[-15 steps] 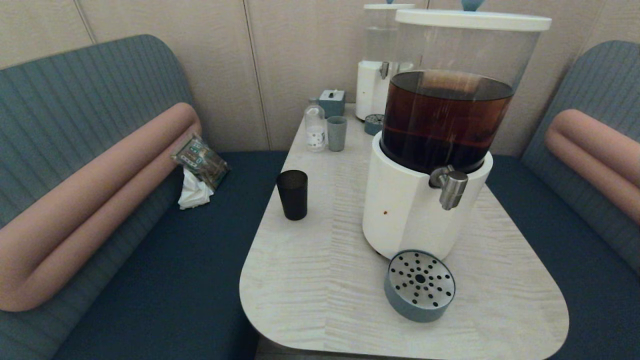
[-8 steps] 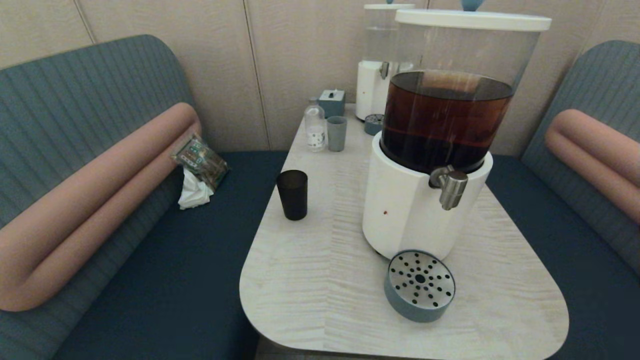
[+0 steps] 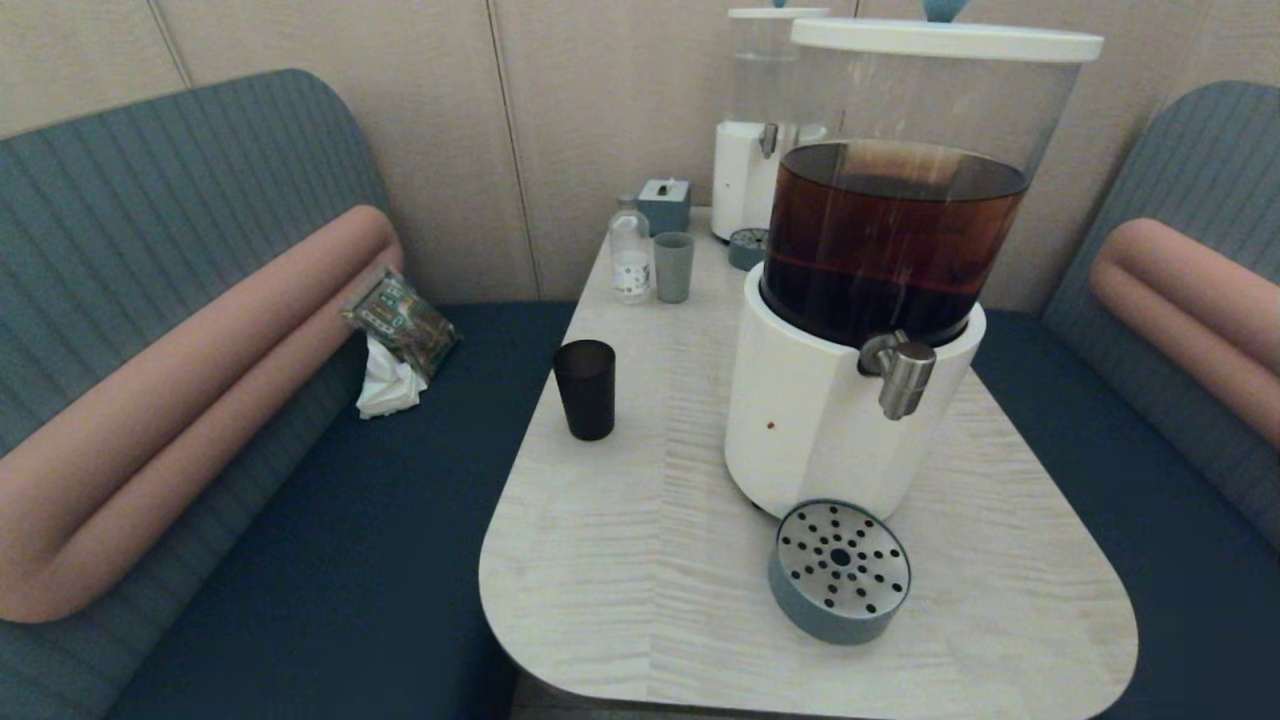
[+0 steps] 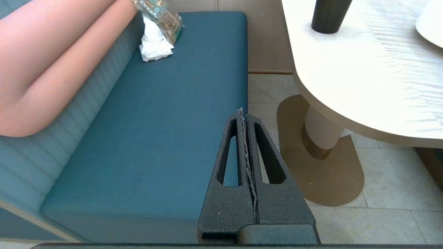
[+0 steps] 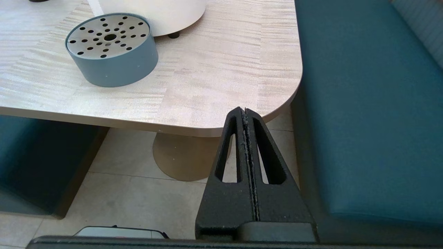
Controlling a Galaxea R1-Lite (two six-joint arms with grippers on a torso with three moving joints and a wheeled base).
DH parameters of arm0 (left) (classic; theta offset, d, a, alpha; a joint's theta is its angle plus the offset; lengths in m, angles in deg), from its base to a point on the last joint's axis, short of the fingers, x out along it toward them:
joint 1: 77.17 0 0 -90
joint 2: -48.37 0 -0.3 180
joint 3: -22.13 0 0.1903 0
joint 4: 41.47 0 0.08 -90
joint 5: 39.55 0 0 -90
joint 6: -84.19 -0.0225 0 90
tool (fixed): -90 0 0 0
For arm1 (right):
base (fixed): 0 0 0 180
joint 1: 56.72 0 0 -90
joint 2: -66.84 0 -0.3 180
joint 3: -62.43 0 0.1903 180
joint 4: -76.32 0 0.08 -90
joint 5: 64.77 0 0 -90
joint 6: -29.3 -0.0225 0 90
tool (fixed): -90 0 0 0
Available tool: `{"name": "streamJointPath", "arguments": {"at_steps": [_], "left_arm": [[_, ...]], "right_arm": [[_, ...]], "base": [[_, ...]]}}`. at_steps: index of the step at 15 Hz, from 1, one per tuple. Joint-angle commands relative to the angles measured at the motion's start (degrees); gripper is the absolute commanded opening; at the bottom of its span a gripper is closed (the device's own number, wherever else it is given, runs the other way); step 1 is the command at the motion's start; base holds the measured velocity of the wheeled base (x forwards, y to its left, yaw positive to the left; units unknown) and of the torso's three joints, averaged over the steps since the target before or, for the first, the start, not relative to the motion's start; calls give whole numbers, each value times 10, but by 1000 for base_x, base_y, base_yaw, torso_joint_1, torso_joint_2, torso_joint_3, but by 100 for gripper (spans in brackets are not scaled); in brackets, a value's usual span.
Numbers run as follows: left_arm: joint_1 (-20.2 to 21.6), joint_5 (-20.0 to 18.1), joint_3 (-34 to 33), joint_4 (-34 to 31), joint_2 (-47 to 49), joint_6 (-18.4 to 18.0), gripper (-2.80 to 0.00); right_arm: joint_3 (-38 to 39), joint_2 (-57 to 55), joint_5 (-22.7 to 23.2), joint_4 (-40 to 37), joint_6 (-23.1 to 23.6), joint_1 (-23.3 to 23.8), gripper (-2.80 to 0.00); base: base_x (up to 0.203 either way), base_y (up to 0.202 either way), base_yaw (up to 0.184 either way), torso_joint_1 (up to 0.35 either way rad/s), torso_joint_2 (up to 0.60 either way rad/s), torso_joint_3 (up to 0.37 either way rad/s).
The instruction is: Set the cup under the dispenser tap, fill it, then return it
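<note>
From the head camera, you saw the cup standing upright near the table's left edge, well apart from the tap and the drip tray below it; neither arm showed, and nothing had moved since the earlier frames. At the left wrist, your left gripper hung over the bench, fingers pressed together, the cup far ahead. At the right wrist, the right gripper sat below the table corner, fingers likewise pressed together, well away from the drip tray.
</note>
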Motion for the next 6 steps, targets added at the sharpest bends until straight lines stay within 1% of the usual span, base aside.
{"name": "streamJointPath", "arguments": {"at_steps": [1, 6], "left_arm": [[0, 0, 0, 0, 1, 0, -280], [0, 0, 1, 0, 1, 0, -280]], "right_arm": [[0, 0, 0, 0, 0, 0, -280], [0, -1, 0, 0, -1, 0, -280]], "base": [[0, 0, 0, 0, 0, 0], [0, 0, 0, 0, 0, 0]]}}
